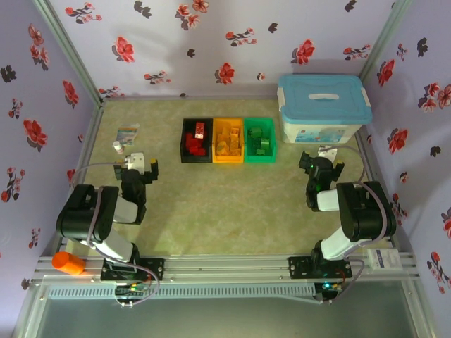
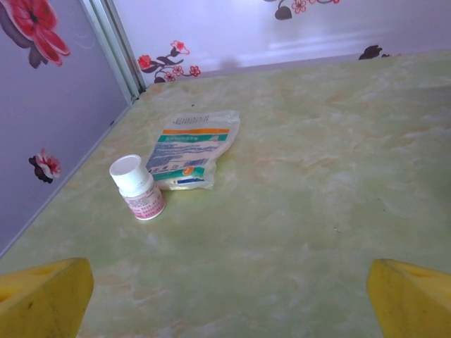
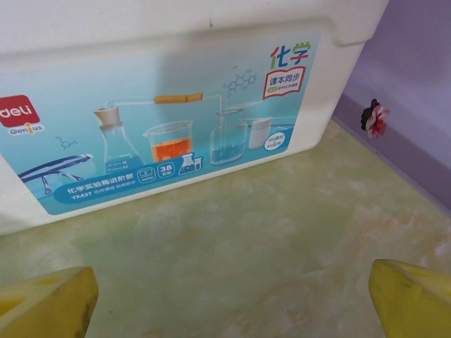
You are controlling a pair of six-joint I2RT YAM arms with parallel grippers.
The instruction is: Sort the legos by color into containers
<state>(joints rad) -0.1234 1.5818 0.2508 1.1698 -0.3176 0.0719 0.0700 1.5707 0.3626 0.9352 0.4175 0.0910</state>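
Red legos (image 1: 197, 139) lie in the black bin (image 1: 184, 144), orange legos (image 1: 227, 144) in the orange bin (image 1: 227, 161), green legos (image 1: 261, 144) in the green bin (image 1: 260, 161); left gripper (image 1: 139, 168) and right gripper (image 1: 321, 162) gape wide, empty.

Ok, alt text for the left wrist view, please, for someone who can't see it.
The left gripper hangs open over bare green-marbled table, its yellow fingers at the bottom corners with nothing between them. Ahead on the left, a small white-capped bottle stands upright beside a flat printed packet.
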